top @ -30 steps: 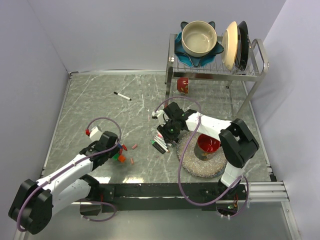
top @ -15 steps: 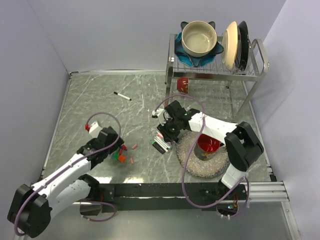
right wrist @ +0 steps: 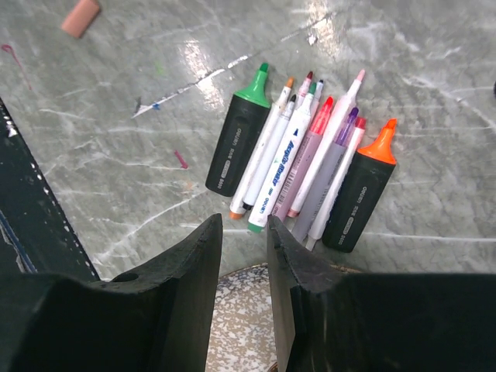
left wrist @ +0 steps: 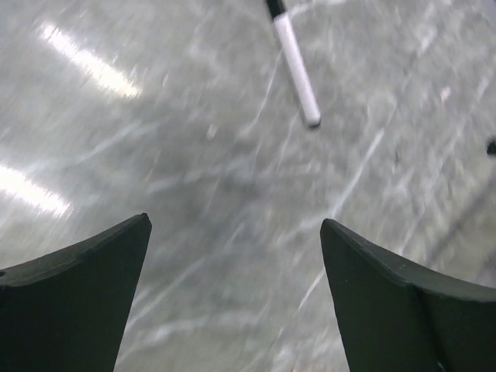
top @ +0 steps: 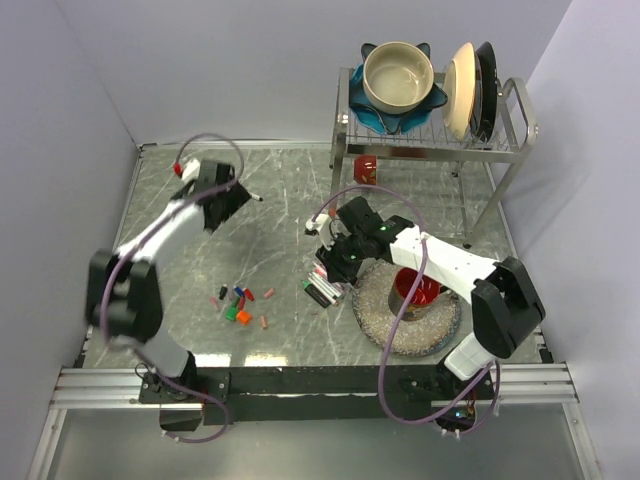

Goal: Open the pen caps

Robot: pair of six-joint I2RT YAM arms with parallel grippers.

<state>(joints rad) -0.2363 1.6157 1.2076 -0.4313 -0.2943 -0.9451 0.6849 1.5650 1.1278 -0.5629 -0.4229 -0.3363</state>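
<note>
Toward the far left of the grey marbled tabletop [top: 280, 240], a white pen [left wrist: 297, 74] with its black cap [left wrist: 273, 6] on is seen ahead of the left fingers [left wrist: 85, 287], which are spread wide and empty. Loose pen caps [top: 240, 303] are scattered near the front edge. Uncapped markers [right wrist: 298, 159] are bunched below the right fingers [right wrist: 186, 287], which are drawn almost together on nothing. A red cup [top: 415, 290] on a woven mat [top: 400, 335] is set beside them; a dish rack [top: 340, 140] is backed against pale walls [top: 200, 70].
</note>
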